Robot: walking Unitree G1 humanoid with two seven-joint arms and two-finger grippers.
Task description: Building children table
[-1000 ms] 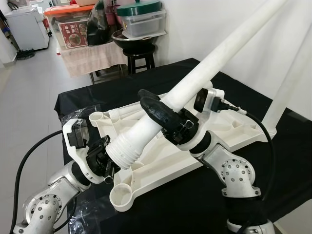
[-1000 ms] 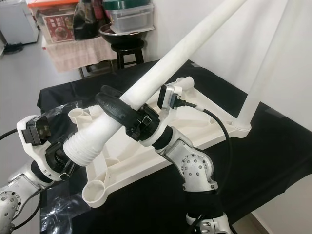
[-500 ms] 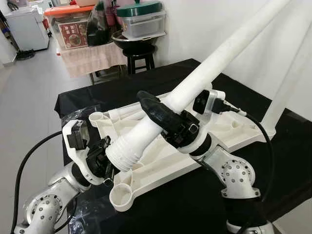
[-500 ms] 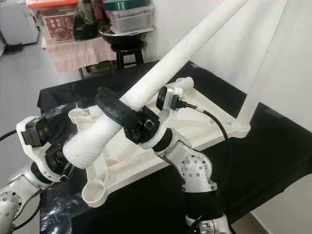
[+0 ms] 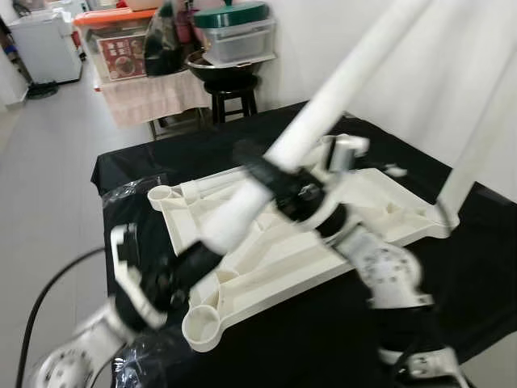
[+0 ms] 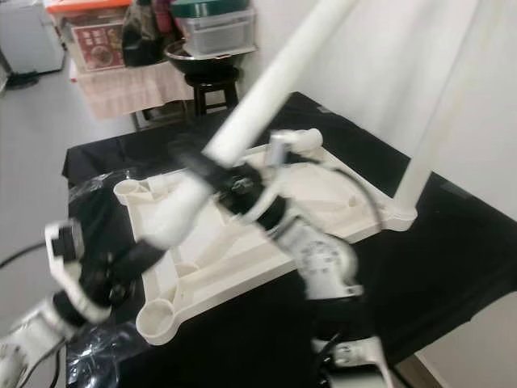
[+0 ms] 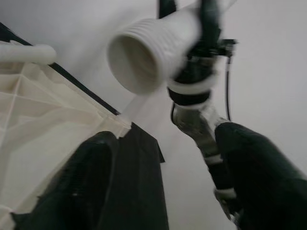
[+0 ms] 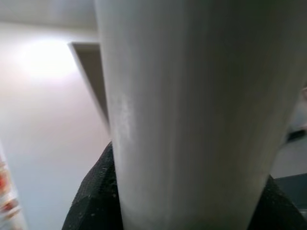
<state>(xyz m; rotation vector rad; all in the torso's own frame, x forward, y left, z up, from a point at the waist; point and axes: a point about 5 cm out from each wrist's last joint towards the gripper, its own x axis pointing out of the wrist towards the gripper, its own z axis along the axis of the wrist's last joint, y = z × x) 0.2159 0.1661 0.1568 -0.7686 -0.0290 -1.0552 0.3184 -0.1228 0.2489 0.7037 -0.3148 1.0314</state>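
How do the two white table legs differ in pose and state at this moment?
The held leg is tilted and lifted off the tabletop, clamped in the right gripper; the mounted leg already stands in a corner of the tabletop. The held leg's threaded end is exposed; the mounted leg's base is seated. Both are long white tubes.

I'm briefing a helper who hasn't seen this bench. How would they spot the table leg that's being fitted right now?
On the black-draped bench lies an upturned white tabletop. Above it slants a long white table leg with a ribbed threaded end, gripped by the right gripper. Unlike the other leg, already standing in the tabletop's near right corner, it hangs tilted in the air.
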